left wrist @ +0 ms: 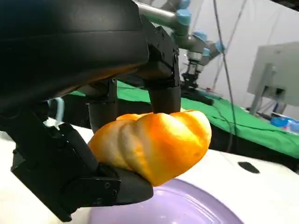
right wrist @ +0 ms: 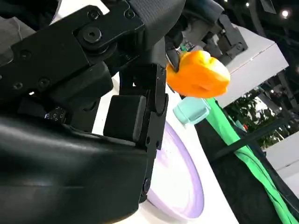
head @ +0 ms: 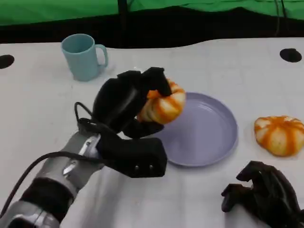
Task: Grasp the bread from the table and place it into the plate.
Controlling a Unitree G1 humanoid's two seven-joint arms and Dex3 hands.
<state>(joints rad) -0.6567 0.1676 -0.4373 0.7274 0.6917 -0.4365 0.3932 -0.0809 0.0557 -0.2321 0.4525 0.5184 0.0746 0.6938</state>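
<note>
Nearest to us, at the table's front edge, our right hand (head: pixel 266 197) hovers above the white table (head: pixel 38 104) with its fingers curled in on nothing; we judge it is parked there to keep out of the way. Just beyond it, a second orange-and-white striped bread roll (head: pixel 280 135) lies on the table, beside the plate but apart from it.

Our left hand (head: pixel 128 107) comes in from the lower left and is clamped on the bread (head: pixel 164 104). In the left wrist view the fingers (left wrist: pixel 163 88) press on the bread (left wrist: pixel 154 142) from above while a lower part of the hand supports it underneath, so the roll is cradled, not merely pinched. That grip suits a soft, rounded loaf which could otherwise roll free.

The bread is in the air, lifted clear of the table and hanging over the near-left rim of the lilac plate (head: pixel 223 142). We think this is the carry step, nearly done: the roll is over the edge but not yet over the middle. The next move probably calls for a little more reach toward the centre before lowering and letting go, else the bread might land on the rim and tip out.

The plate holds nothing yet; its bare floor shows below the bread in the left wrist view.

Farthest off, a pale blue mug (head: pixel 83 57) stands upright near the table's back edge, well apart from the plate. We cannot tell whether anything is in it.
</note>
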